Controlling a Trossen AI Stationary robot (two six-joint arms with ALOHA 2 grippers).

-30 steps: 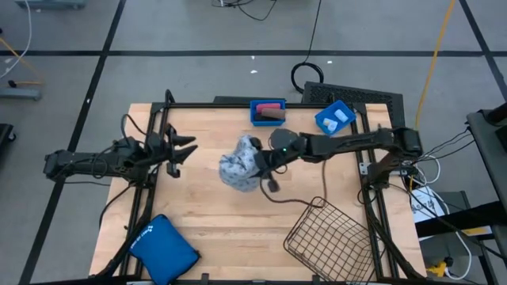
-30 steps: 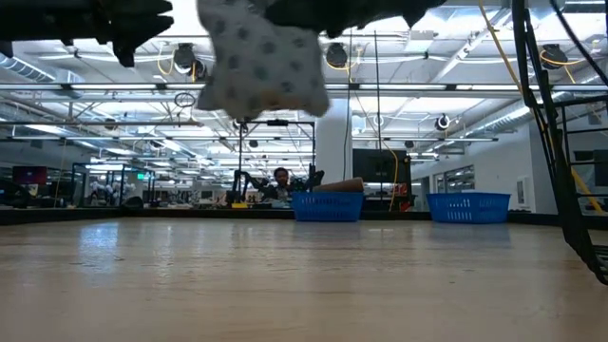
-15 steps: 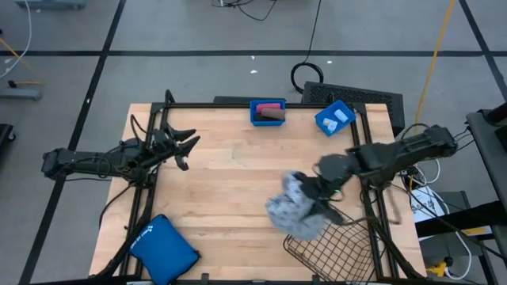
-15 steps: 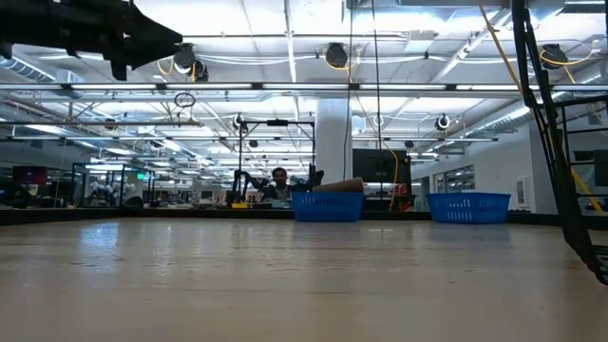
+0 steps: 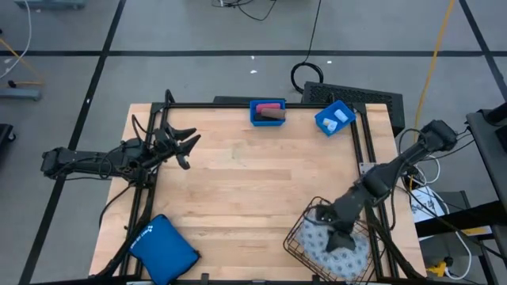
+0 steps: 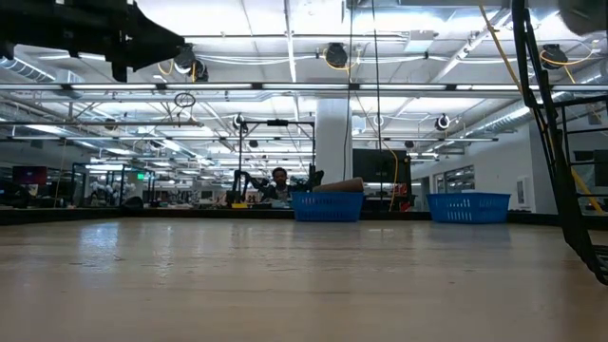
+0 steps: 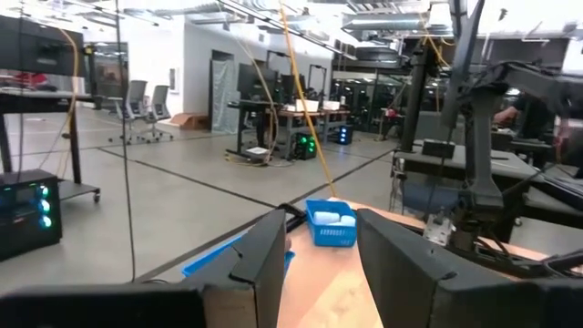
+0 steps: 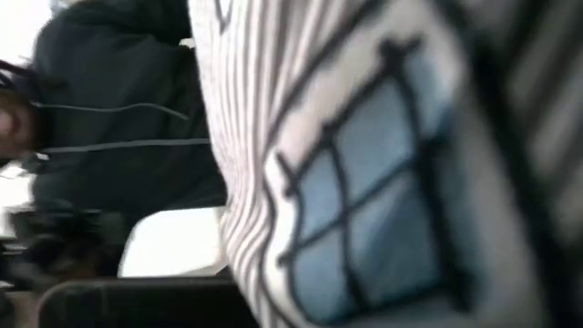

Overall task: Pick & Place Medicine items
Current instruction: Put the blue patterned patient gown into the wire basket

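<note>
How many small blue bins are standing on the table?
2: one bin at the middle of the far edge, holding a brown container; the other bin near the far right corner, holding white vials.

The middle of the table (image 5: pixel 253 190) is bare wood, free to pass. Two blue bins (image 5: pixel 268 112) (image 5: pixel 334 117) stand at the far edge. The blue pouch (image 5: pixel 164 247) blocks the near left corner, the wire basket (image 5: pixel 313 241) the near right.
</note>
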